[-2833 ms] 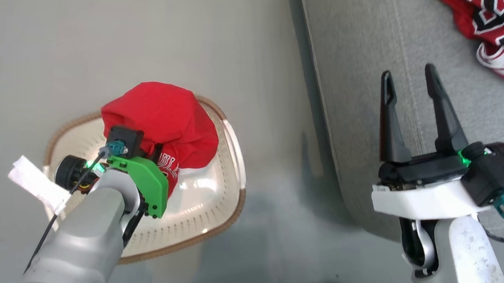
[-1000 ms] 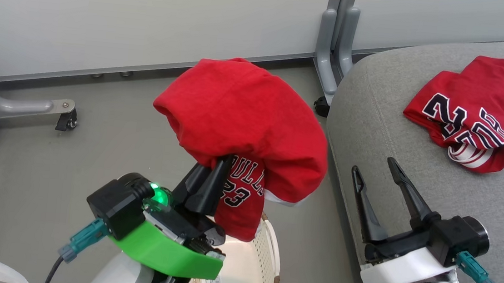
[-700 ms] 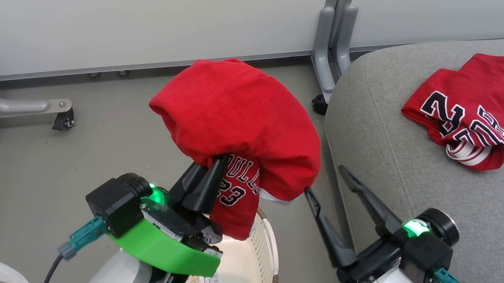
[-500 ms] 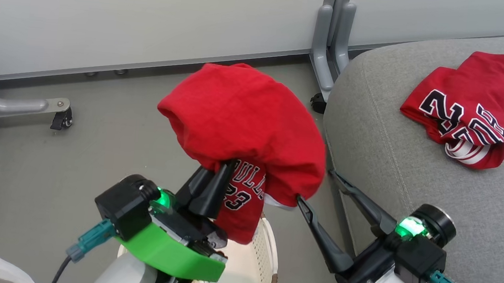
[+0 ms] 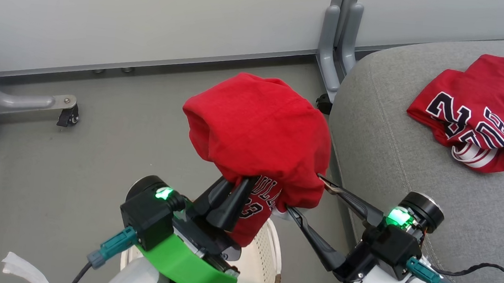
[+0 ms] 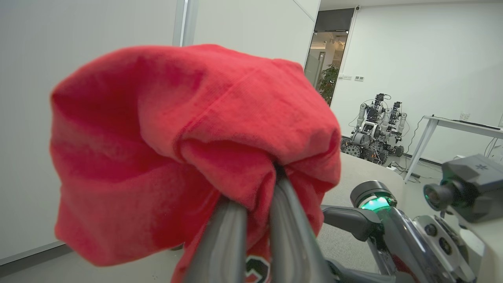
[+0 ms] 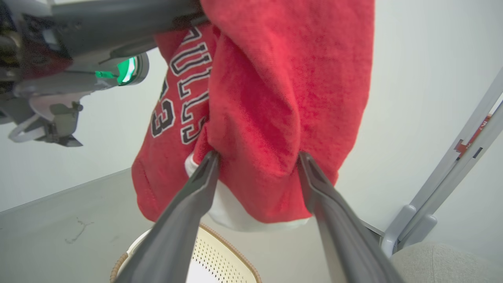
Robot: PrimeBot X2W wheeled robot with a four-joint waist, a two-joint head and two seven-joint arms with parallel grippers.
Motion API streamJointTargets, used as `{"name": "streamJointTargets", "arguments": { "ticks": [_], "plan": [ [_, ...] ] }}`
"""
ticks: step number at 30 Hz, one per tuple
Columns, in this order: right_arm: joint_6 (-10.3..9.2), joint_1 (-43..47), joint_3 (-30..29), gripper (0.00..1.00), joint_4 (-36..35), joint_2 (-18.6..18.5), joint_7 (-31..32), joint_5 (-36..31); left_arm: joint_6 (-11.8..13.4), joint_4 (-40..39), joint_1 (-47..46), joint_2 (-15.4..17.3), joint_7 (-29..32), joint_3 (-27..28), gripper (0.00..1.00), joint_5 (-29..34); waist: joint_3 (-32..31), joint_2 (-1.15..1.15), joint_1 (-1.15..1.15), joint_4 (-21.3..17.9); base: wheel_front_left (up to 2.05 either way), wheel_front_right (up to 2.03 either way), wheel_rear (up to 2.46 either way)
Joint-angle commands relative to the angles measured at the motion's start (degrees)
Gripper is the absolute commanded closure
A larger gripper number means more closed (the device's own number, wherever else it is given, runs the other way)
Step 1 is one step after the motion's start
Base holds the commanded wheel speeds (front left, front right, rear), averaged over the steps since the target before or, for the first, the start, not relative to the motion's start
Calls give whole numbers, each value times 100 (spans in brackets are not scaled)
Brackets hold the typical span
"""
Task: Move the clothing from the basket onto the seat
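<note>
While the head camera looked down, the left gripper (image 5: 240,184) stood over the basket (image 5: 269,252), its two dark fingers pinched together on a bunched red garment (image 5: 257,128). Cloth ballooned above the fingertips and hung down beside them, "23" showing; the right wrist view had its hem clear of the basket rim. Basket sat on the grey floor (image 5: 94,169), just left of the seat (image 5: 393,140). Right gripper (image 5: 304,192) reached in from the right, fingers spread wide, one tip touching either side of the garment's lower fold, not clamped. Farther right, the seat carried a second red garment (image 5: 473,120), crumpled, numbers up, well apart from both grippers.
</note>
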Motion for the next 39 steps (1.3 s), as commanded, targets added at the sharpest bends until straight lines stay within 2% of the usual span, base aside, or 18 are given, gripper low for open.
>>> {"name": "streamJointTargets", "arguments": {
  "ticks": [1,11,22,39],
  "plan": [
    [-8,-112,82,0,27,-33,-17,43,-22,14,-104,45,-1,-34,100,12,-2,0,0,9,0,0,0],
    [-8,-549,691,0,257,-29,-17,-79,-22,62,-153,65,-1,-205,100,-53,-10,0,0,48,0,0,0],
    [-8,-812,1046,0,459,131,-17,-58,-23,139,-131,52,-1,-315,100,-114,-82,0,0,134,0,0,0],
    [-8,-797,904,0,603,267,-17,-115,-23,199,-52,33,-1,-411,100,-208,-159,0,0,177,0,0,0]
  ]
}}
